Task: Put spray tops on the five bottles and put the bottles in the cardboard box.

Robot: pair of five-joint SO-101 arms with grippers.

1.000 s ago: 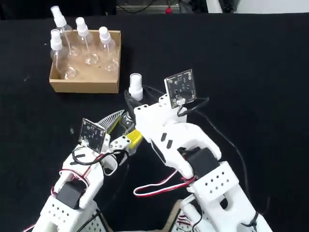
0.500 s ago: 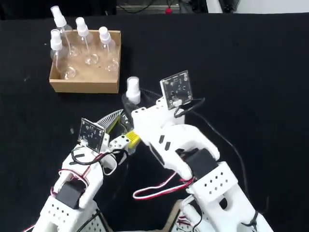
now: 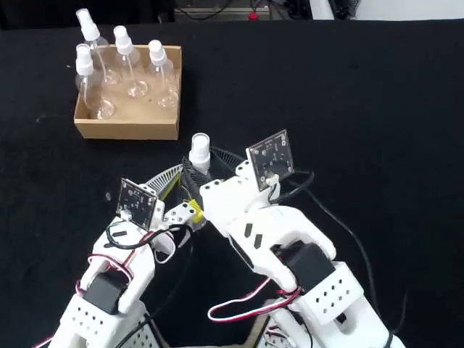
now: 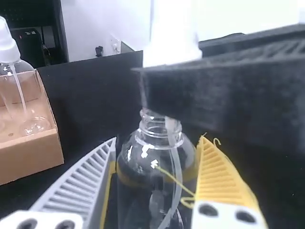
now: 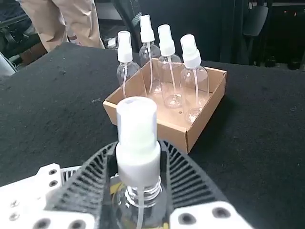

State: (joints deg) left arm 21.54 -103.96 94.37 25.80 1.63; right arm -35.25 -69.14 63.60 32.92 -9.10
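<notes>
A clear bottle (image 4: 155, 162) is held upright above the black table, my left gripper (image 4: 157, 140) shut on its body between a grey and a yellow finger. My right gripper (image 5: 137, 152) is shut on a white spray top (image 5: 137, 138) directly over the bottle neck (image 5: 143, 195), with the tube hanging inside the bottle. From above, the spray top (image 3: 199, 148) rises between the two arms, just in front of the cardboard box (image 3: 127, 130). Several capped bottles (image 3: 123, 69) stand in that box (image 5: 200, 129).
Black cloth covers the whole table (image 3: 362, 94), with open room to the right of the arms. The box sits at the far left, close beyond the held bottle. Both arm bodies crowd the near edge.
My right gripper has shifted slightly left and come toward the near side with the spray top, keeping it at about the same height over the bottle neck. The left arm has stayed in place.
</notes>
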